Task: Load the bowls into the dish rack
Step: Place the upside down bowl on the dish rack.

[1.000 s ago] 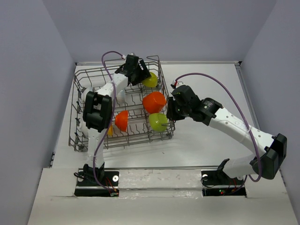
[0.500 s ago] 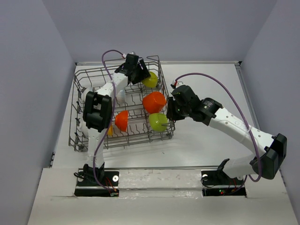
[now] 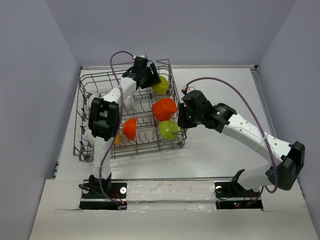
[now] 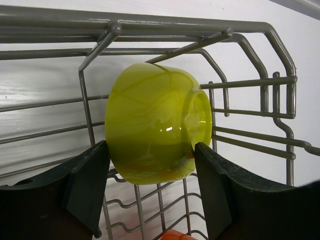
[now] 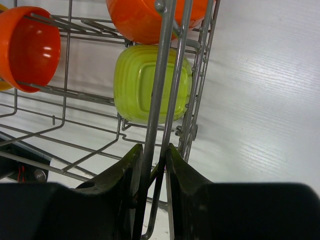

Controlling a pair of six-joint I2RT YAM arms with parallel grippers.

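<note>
The grey wire dish rack [image 3: 80,125] stands left of centre. My left gripper [image 3: 150,80] is at its far right corner, fingers [image 4: 90,185] pressed against both sides of a lime green bowl [image 4: 150,125] that lies on its side against the rack's end wall [image 4: 150,25]. My right gripper [image 5: 154,160] is shut on two rim wires [image 5: 162,75] of the rack's right side. Inside the rack sit a squarish lime green bowl [image 5: 135,85], two red-orange bowls [image 3: 164,108] [image 3: 130,128] and an orange-yellow bowl [image 3: 117,139], partly hidden by the left arm.
The rack's tall wire sides and tines surround my left gripper. White tabletop [image 3: 225,90] stretches to the right of the rack. Grey walls close in the table at the back and on both sides.
My left jaws have closed in a little around the lime green bowl. Both arms and the rack have hardly moved.
</note>
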